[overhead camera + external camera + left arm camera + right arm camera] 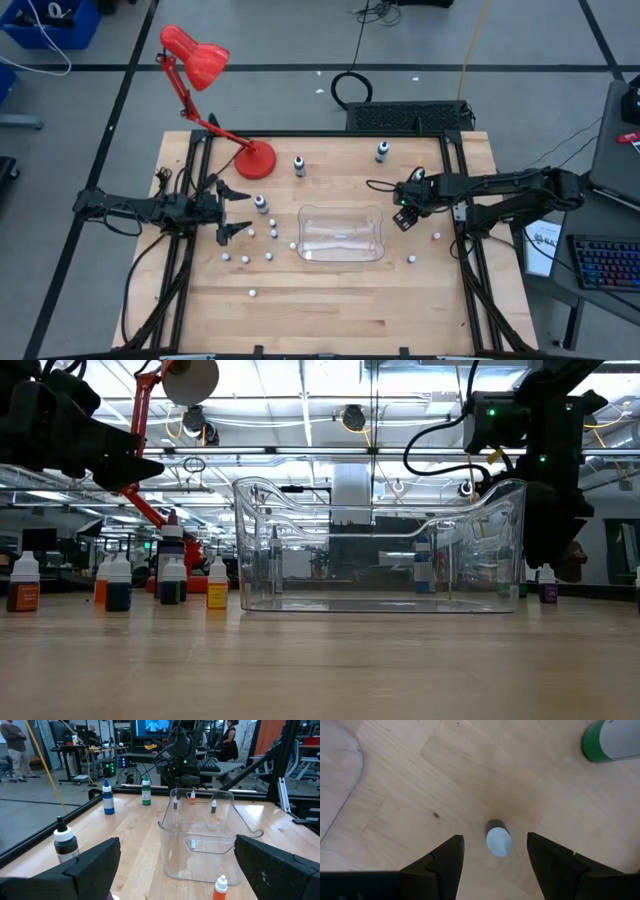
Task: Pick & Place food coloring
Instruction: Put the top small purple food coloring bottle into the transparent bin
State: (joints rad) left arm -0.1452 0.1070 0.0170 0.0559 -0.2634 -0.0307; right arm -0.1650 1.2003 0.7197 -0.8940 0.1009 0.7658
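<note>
We see the right end effector (495,851) pointing down at the table (330,310), just right of the clear plastic bin (342,233). Its fingers are spread and grasp nothing; a tiny food coloring bottle (498,841) stands upright between them, untouched on either side. A larger green-banded bottle (612,740) stands nearby.

The left end effector (232,212) hovers at the table's left side, fingers fully released and empty, near the base of the red lamp (255,158). More small food coloring bottles (258,246) are scattered on the wood between it and the bin, with two further ones right of the bin. The bin looks empty.
</note>
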